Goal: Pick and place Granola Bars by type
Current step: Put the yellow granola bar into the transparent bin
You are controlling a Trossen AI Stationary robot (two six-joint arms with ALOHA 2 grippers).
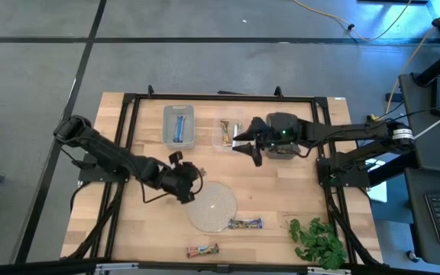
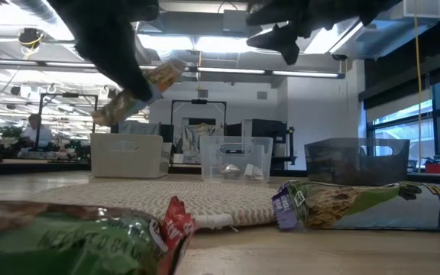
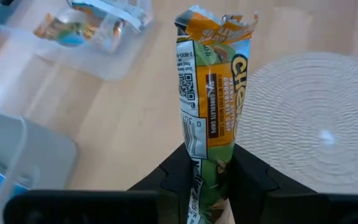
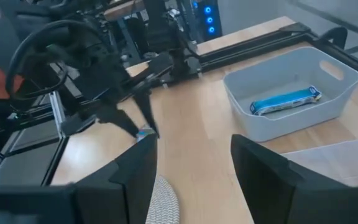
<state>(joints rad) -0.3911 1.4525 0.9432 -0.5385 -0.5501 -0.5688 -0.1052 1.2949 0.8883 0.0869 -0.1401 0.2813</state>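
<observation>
Presently, a tan-green granola bar point(image 3: 209, 118) is held clenched by its lower end between the fingers of the left gripper point(image 1: 183, 183), the wrapper standing upright and clear of the table, with the orange crimped end uppermost in the left wrist view. In the high view, this gripper is seen left of centre, just beside the upper-left edge of the round woven mat point(image 1: 212, 206). A grip on one end is judged to leave most of the bar free to be lowered into a bin. A pale grey bin point(image 1: 179, 126) is placed at upper centre-left and is seen to contain a blue bar point(image 1: 179, 127); just to its right a clear bin point(image 1: 230, 135) is seen to hold tan-wrapped bars, and this is judged the likely destination for the held bar. The right gripper point(image 1: 248, 147) is positioned at upper centre, just beside the clear bin, with its fingers spread and nothing between them; it is judged to be waiting. Two bars are noted unsorted on the table: a blue-ended multicolour bar point(image 1: 245, 224) touching the mat's lower-right edge, and a reddish-brown bar point(image 1: 202, 250) near the bottom edge. A leafy sprig point(image 1: 317, 241) is recorded at lower right, well apart from the bins.
</observation>
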